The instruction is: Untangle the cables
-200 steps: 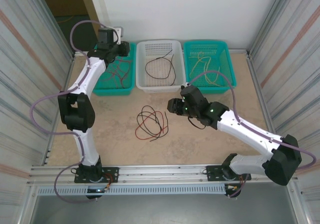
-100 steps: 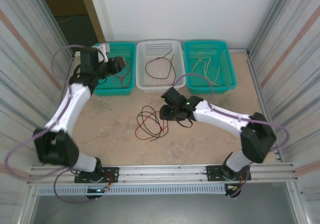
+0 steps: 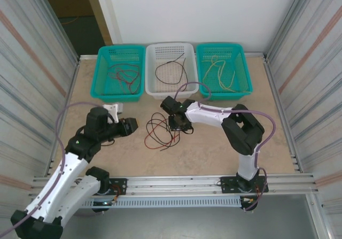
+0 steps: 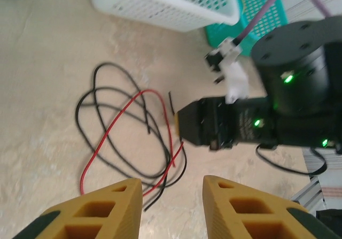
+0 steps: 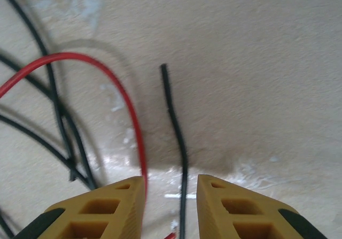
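Note:
A tangle of red and black cables [image 3: 160, 132] lies loose on the table's middle. My left gripper [image 3: 132, 125] hovers just left of it, open, nothing between its yellow fingers [image 4: 96, 209]; the loops [image 4: 125, 135] lie ahead of it. My right gripper [image 3: 177, 123] sits low over the tangle's right edge, open. A black cable end [image 5: 179, 137] runs down between its fingers [image 5: 243, 215], and a red cable [image 5: 125, 102] curves along the left finger. The jaws are not closed on either one.
Three baskets line the back: a teal one [image 3: 102, 84] holding red and dark cables, a white one [image 3: 151, 73] with a black cable, and a teal one [image 3: 243, 76] with yellow cables. Corrugated walls flank both sides. Bare tabletop [image 3: 203, 153] lies in front.
My left arm swung from the left teal basket to above the table beside the tangle. My right gripper slid left and dropped onto the tangle's right edge.

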Controlling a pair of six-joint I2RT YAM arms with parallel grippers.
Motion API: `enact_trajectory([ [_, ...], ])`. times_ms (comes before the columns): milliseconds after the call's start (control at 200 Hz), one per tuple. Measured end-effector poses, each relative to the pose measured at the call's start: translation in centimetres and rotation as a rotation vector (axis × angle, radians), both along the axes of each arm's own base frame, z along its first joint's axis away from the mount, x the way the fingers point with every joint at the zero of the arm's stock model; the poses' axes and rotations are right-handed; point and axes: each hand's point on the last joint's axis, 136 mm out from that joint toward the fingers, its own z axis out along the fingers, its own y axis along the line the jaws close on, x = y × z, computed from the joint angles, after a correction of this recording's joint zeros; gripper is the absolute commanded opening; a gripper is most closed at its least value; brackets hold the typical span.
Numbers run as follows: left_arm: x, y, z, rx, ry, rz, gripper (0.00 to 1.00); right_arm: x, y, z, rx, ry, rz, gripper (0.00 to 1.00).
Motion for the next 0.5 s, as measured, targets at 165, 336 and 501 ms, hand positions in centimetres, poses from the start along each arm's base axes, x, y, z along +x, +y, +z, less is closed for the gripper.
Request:
enact_trajectory([
  [165, -0.3, 0.0, -0.9, -0.016, 0.043, 0.017, 0.32, 1.5, -0.6, -0.5, -0.024, -0.009, -0.017, 0.28],
  [336, -0.2, -0.1, -1.3, -0.022, 0.066, 0.024, 0.32, 3.2, 0.6, -0.8, -0.037, -0.038, -0.008, 0.25],
  [501, -0.4, -0.2, -1.4, -0.032, 0.070, 0.023, 0.32, 4.0, 1.1, -1.1, -0.054, -0.050, 0.003, 0.09],
])
